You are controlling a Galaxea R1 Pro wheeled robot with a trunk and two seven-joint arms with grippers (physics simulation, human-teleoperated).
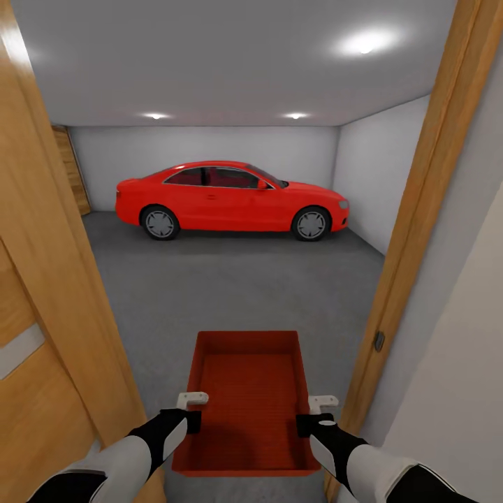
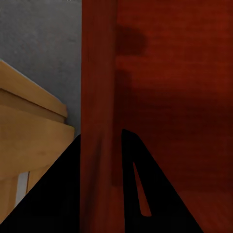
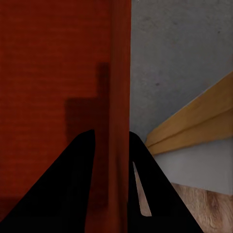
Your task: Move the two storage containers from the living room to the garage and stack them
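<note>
You held one storage container (image 1: 246, 402) out in front of the robot, level and open side up, at the threshold of the garage; each claw was clenched on a side wall, the left claw (image 1: 190, 411) on the left rim and the right claw (image 1: 318, 413) on the right; in the left wrist view the dark fingers (image 2: 141, 194) straddled the orange-red wall, one inside the bin and one outside, and the right wrist view showed the same pinch on the opposite wall; that two-sided grip looked chosen to keep the long bin from tipping while you drove. The wooden door frame (image 1: 419, 209) stood close on the right and the open door (image 1: 49, 293) close on the left, so the bin was carried narrow end forward to pass between them; beyond lay the grey concrete floor (image 1: 237, 286) and the red car (image 1: 230, 199), well apart from the bin; the setting-down was, by my judgement, not yet begun.
</note>
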